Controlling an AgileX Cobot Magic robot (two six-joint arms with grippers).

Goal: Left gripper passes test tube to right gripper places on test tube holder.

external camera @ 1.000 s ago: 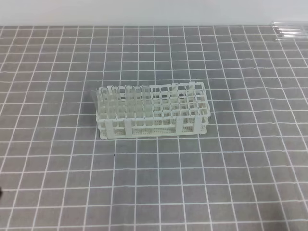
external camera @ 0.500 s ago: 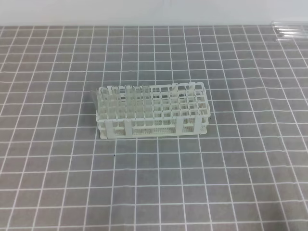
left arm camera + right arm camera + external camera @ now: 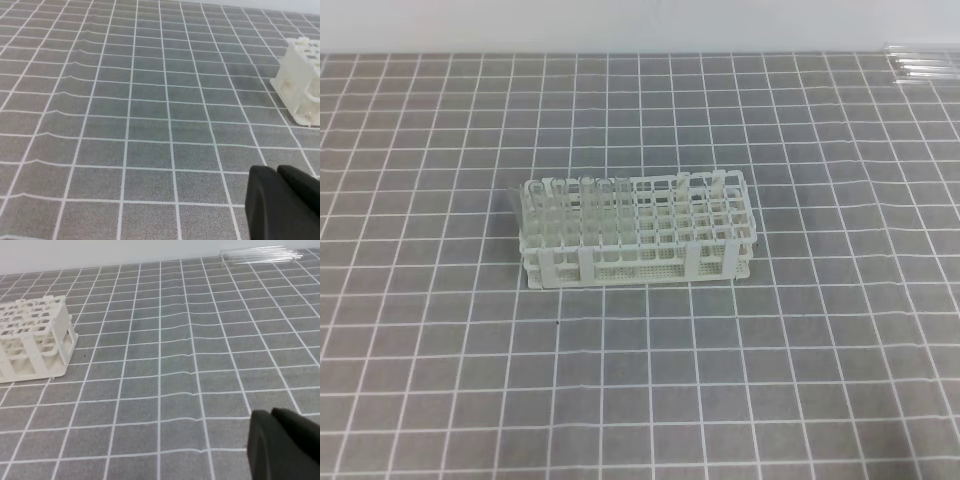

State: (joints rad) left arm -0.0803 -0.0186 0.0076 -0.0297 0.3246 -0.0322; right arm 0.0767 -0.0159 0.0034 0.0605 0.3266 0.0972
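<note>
Both arms are out of the high view; only the wrist cams show the grippers. Left gripper [image 3: 282,172]: black jaw tips poke in at the lower right corner of its own cam, pressed together w/ just a thin seam between, nothing held, hanging low over bare mat w/ the cam looking forward across the grid. Right gripper [image 3: 272,415]: same look, black tips at lower right corner of its cam, closed tight, nothing betw. them, low over the mat. Test tube holder [image 3: 638,233] sits upright near the middle of the grey gridded mat [image 3: 650,390], long side facing the high cam; several clear tubes stand in its left-hand holes, exact count hard to tell. In the left wrist view the rack's corner shows at the right edge, well apart from the jaws; in the right wrist view it sits at the left edge, also well apart. The loose test tubes [image 3: 922,62] lie flat side by side at the mat's far right corner, near the wall, well away from the rack and both grippers; which one is the task's test tube can't be told.
</note>
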